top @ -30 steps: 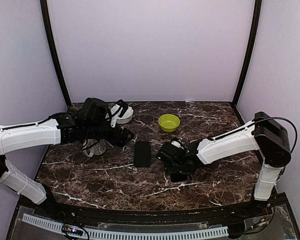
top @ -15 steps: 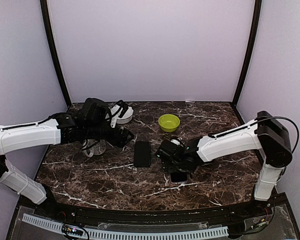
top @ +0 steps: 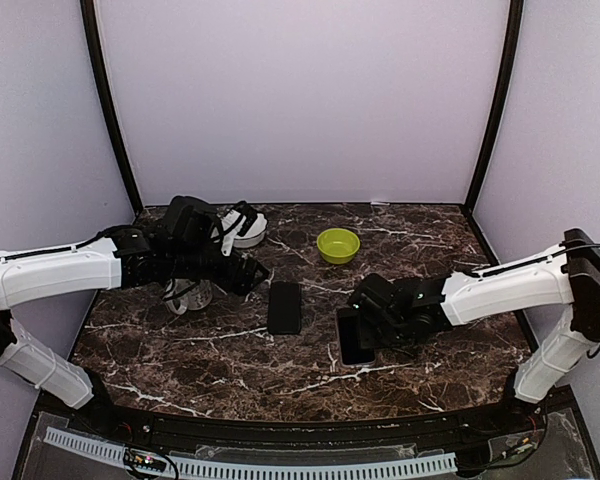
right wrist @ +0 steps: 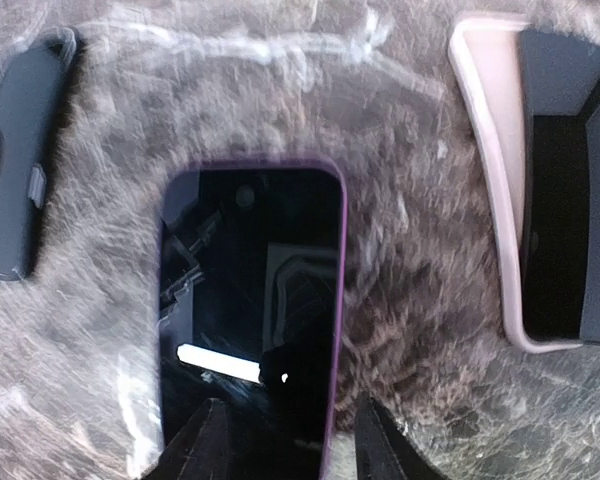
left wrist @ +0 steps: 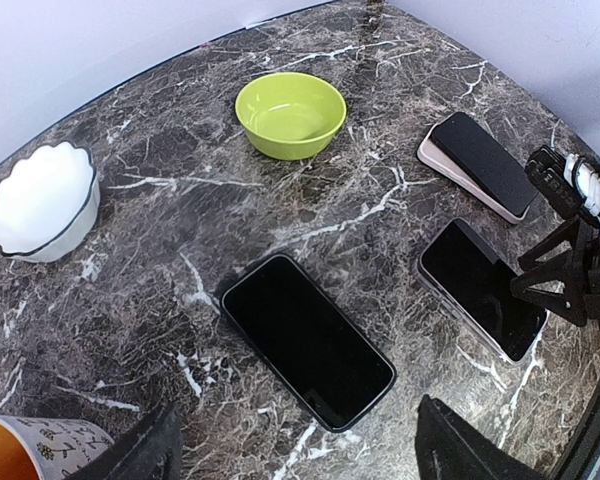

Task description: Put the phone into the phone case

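Ideally the phone (right wrist: 250,320), toward the counter's front edge, is being pinched squarely across its sides; whether the right gripper (right wrist: 290,445) is gripping cannot be told; the left gripper (left wrist: 295,455) is being held wide

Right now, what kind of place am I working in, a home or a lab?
Probably a lab test booth, not a home: plain lavender walls close in a marble tabletop, with staged props such as a green bowl.
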You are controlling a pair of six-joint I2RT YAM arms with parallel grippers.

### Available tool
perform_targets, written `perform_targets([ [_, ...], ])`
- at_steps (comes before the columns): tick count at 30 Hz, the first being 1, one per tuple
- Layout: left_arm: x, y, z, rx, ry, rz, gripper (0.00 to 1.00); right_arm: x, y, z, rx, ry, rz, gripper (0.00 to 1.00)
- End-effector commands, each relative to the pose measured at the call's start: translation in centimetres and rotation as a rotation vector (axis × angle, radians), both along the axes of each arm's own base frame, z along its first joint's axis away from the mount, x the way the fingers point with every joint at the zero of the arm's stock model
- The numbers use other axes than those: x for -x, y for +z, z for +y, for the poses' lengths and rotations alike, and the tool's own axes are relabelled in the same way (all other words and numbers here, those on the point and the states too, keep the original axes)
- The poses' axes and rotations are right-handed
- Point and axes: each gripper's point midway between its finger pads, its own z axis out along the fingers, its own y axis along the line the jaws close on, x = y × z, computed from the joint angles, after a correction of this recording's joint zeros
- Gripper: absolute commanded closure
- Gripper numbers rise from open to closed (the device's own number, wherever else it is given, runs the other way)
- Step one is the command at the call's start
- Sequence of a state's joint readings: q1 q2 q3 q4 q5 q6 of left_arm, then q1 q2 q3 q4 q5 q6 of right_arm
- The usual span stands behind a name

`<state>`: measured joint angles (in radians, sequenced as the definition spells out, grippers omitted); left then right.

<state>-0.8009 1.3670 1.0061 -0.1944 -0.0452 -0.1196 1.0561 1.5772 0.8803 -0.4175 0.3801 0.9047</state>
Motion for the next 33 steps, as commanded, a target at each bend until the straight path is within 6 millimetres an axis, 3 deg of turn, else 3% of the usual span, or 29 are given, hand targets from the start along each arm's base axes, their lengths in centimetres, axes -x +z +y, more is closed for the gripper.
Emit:
perform_targets([
  [1,0.0,0.5,0.1,0.003,-0.001,0.003,0.18,1.1,-1.3,0.6,-0.075,-0.015,0.071,0.69],
  [6,0.0,0.5,0.1,0.003,-0.002,0.001,0.19,2.5,-3.6,-0.8,-0.05,-0.049,0.135,0.86],
  [10,0.1,0.5,0.1,0.002,-0.004,0.0,0.19,4.0,-5.3,-1.5,-0.044,-0.079,0.192,0.94],
  [17,-0.1,1.0,0.4,-0.003,0.006,-0.023,0.19,5.8,-7.5,-3.8,0.092,-0.089,0.249,0.94],
  [20,-0.1,0.9,0.4,-0.003,0.003,-0.02,0.19,4.9,-6.1,-4.6,0.194,-0.085,0.21,0.92],
  [23,-0.1,0.8,0.3,-0.004,0.001,-0.017,0.19,2.9,-3.1,-4.5,0.275,-0.076,0.123,0.81],
  [25,-0.1,0.7,0.3,-0.008,-0.002,-0.014,0.19,1.3,-0.7,-3.7,0.301,-0.067,0.06,0.8],
  [30,-0.1,0.6,0.3,-0.011,-0.001,-0.014,0.19,-0.9,2.7,2.7,0.134,0.069,-0.013,0.76],
  [33,-0.1,0.7,0.3,-0.011,0.0,-0.015,0.19,-1.7,2.9,4.3,0.118,0.086,-0.03,0.75],
])
